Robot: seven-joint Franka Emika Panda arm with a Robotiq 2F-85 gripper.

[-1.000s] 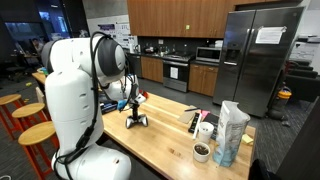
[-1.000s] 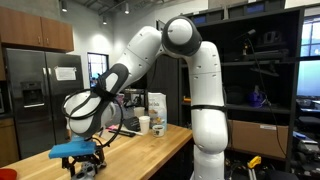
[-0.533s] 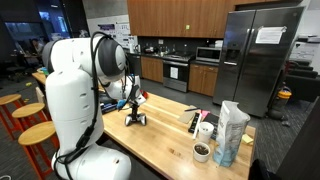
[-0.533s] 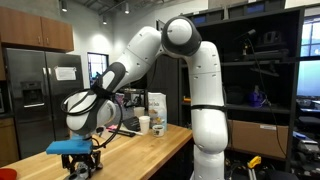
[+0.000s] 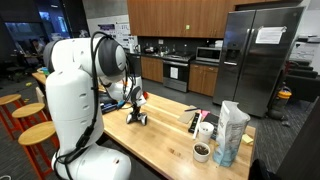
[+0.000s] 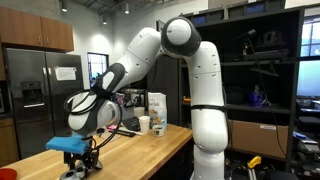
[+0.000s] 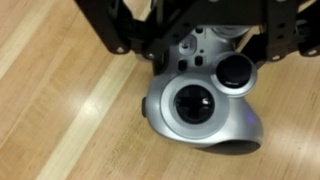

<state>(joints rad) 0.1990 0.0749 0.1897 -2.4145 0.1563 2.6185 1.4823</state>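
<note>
A silver game controller (image 7: 195,105) with two black thumbsticks lies on the light wooden countertop (image 7: 50,90) and fills the wrist view. My gripper (image 7: 195,42) comes in from the top of that view. Its black fingers (image 7: 125,35) press against both sides of the controller's upper part, so it is shut on it. In both exterior views the gripper (image 5: 135,112) (image 6: 82,160) is low over the counter's far end, with the controller (image 5: 138,119) small under it.
Toward the counter's other end stand a tall pale bag (image 5: 232,130), a white cup (image 5: 206,130) and a dark-filled bowl (image 5: 201,151). Wooden stools (image 5: 38,133) line one side of the counter. The robot's white base (image 5: 75,90) stands beside it.
The jaws have closed onto the controller. The wrist has stayed at about the same height in the exterior views.
</note>
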